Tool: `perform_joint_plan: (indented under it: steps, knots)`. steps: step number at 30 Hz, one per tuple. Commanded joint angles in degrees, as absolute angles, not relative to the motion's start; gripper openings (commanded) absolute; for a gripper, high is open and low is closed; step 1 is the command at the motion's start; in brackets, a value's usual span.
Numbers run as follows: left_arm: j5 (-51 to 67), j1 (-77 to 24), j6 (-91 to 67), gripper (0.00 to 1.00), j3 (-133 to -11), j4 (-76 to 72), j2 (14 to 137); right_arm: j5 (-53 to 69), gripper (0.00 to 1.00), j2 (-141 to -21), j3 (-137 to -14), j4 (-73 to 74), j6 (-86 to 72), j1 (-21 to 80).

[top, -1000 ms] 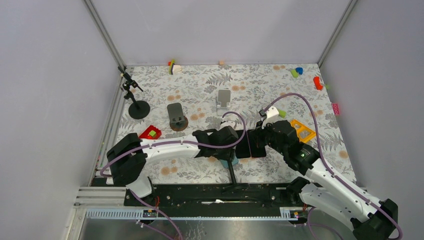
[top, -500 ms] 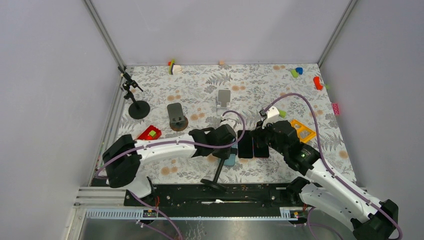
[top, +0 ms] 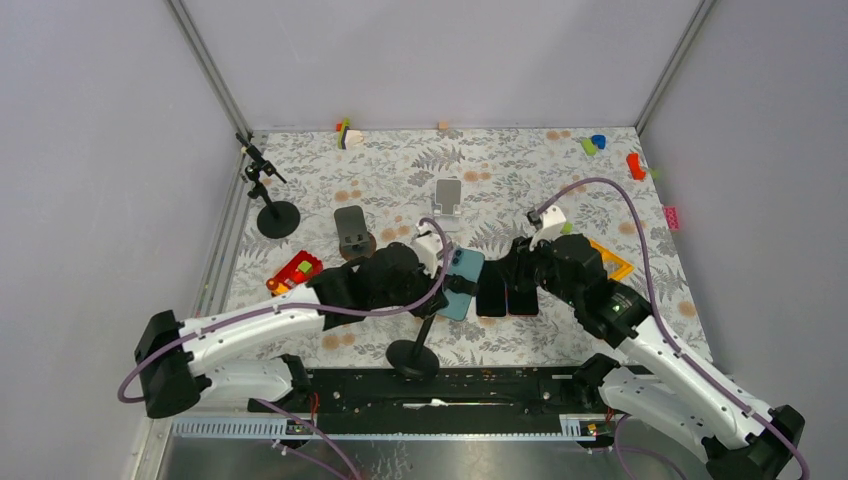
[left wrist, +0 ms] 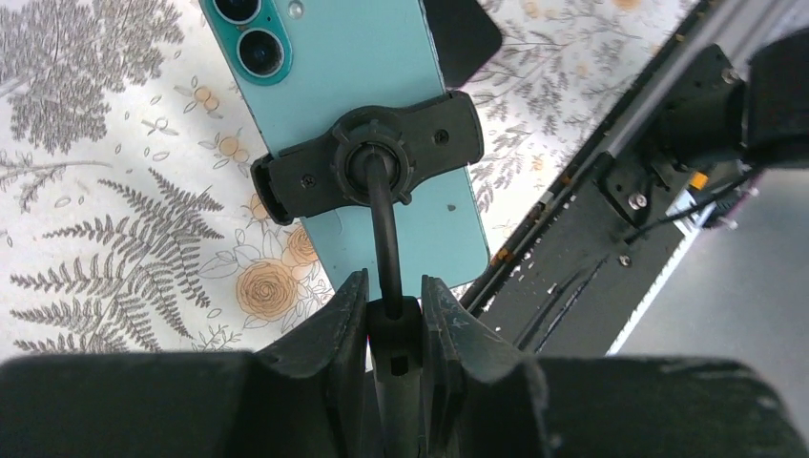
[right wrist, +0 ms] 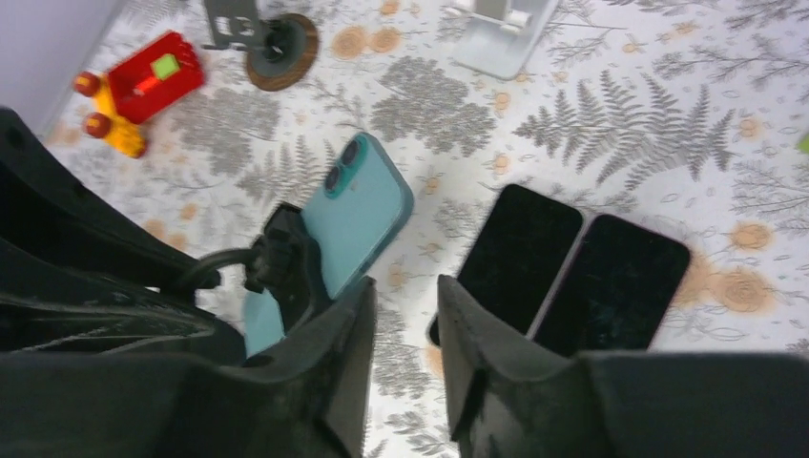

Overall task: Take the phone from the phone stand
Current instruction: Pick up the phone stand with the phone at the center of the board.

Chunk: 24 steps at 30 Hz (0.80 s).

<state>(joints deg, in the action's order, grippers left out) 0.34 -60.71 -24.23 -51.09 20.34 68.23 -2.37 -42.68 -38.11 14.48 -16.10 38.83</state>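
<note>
Gripping the thin stem of the black phone stand (left wrist: 386, 239), the left gripper (left wrist: 394, 298) had its two fingers pinched shut around the rod, seemingly to steady the stand while the phone was drawn out of it. The teal smartphone with twin camera lenses (left wrist: 353, 76) sat back-up in the stand's black spring clamp (left wrist: 286, 181), which hugged both long edges, so the phone was not yet free. Seen from above, the stand was tipped over, its round base (top: 410, 357) near the front rail. Whether the phone end rested on the fern-patterned table cover (top: 560, 170) or hung just over it could not be told. The left arm reached low from the near left corner toward the middle of the table, wrist pointed at the phone. The right gripper (right wrist: 401, 305) hovered just beside the teal phone, jaws parted a little and holding nothing, probably lined up to take the phone's free end. Its arm bent in from the right. Just right of the teal one lay two black phones (right wrist: 520, 253), flat, side by side with a narrow gap between them.
</note>
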Motion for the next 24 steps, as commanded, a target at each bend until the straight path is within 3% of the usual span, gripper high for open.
perform_joint_plan:
  steps: [1, 9, 15, 24]
  knots:
    - [5.8, -60.6, -18.3, 0.0, -49.5, 8.8, 60.6, 3.0, 0.42, -43.8, -45.5, 17.5, -21.9, 38.6]
    - [8.5, -60.5, -12.3, 0.0, -35.5, -10.6, 45.7, 11.6, 0.7, -42.2, -48.7, 15.1, -24.6, 38.4]
    - [15.6, -59.9, -10.4, 0.0, -29.7, -18.8, 38.8, 20.3, 0.85, -42.1, -47.8, 10.9, -22.4, 37.9]
    - [29.9, -58.0, -15.8, 0.0, -26.9, -31.4, 39.3, 34.0, 0.89, -39.2, -40.3, -8.0, -21.7, 38.0]
